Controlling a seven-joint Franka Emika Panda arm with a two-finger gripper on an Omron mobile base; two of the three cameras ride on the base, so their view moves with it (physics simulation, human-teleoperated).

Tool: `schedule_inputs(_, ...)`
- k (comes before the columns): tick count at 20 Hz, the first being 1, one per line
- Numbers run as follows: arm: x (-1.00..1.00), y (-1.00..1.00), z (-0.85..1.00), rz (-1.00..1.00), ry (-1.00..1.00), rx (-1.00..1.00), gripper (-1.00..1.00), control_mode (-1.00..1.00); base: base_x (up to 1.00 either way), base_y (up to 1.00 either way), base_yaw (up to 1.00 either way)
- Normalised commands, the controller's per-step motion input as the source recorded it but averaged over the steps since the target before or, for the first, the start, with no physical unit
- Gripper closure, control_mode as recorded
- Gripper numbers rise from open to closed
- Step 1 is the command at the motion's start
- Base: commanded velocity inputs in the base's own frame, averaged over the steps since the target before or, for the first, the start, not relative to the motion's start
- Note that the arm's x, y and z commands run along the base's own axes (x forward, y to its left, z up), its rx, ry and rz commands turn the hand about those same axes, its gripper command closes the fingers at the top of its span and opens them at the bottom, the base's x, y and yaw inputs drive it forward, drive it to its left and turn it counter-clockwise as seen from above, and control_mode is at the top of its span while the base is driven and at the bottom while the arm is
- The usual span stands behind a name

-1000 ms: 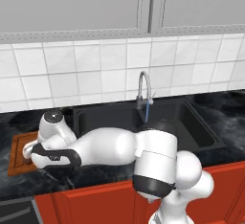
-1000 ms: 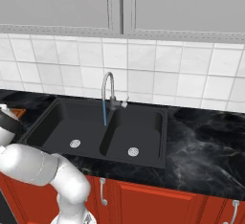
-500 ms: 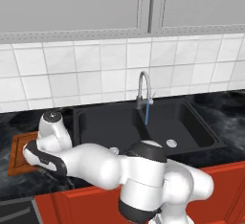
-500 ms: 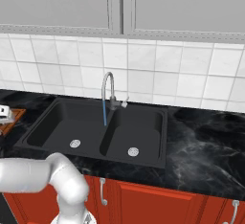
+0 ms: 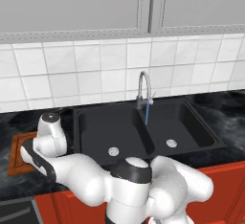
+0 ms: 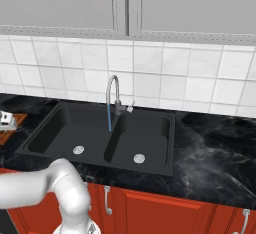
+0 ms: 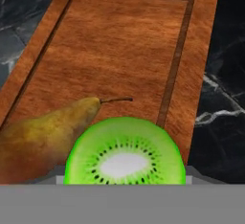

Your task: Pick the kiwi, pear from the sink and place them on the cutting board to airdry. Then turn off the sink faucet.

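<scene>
The kiwi (image 7: 125, 158), a bright green cut half, sits right in front of the hand camera and hides the fingertips; my gripper (image 5: 46, 140) is shut on it just above the cutting board (image 7: 119, 46). The brown-yellow pear (image 7: 43, 134) lies on the reddish-brown board beside the kiwi, its stem pointing toward the board's middle. In the left base view the hand hangs over the cutting board (image 5: 14, 158), left of the black sink (image 5: 122, 122). Both basins look bare. A blue stream of water (image 5: 147, 115) runs from the sink faucet (image 5: 143, 88).
Dark marble counter (image 6: 215, 148) surrounds the sink (image 6: 65, 128) and the board. A white tiled wall and grey cabinets rise behind. My own arm (image 5: 95, 180) bends across the front of the counter. Red cabinet doors (image 6: 165, 213) stand below.
My arm's elbow has swung left and lower across the front of the counter. The hand has stayed over the cutting board at the left. Water keeps running.
</scene>
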Motion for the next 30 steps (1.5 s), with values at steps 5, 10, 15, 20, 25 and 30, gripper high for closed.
schedule_inputs(5, 0.13, 0.11, -0.15, -0.04, 0.05, 0.0, 1.0, -1.0, 0.0, 0.0, 0.0)
schedule_inputs(10, 0.08, 0.12, -0.2, -0.05, 0.06, 0.0, -1.0, -1.0, 0.0, 0.0, 0.0)
schedule_inputs(15, 0.02, 0.16, -0.12, -0.05, 0.04, 0.0, -1.0, -1.0, 0.0, 0.0, 0.0)
schedule_inputs(20, 0.0, 0.01, 0.0, -0.02, 0.0, 0.0, -1.0, -1.0, 0.0, 0.0, 0.0)
schedule_inputs(25, 0.0, 0.01, 0.0, -0.02, 0.0, 0.0, -1.0, -1.0, 0.0, 0.0, 0.0)
schedule_inputs(30, -0.1, 0.02, 0.13, 0.0, -0.02, 0.0, -1.0, -1.0, 0.0, 0.0, 0.0)
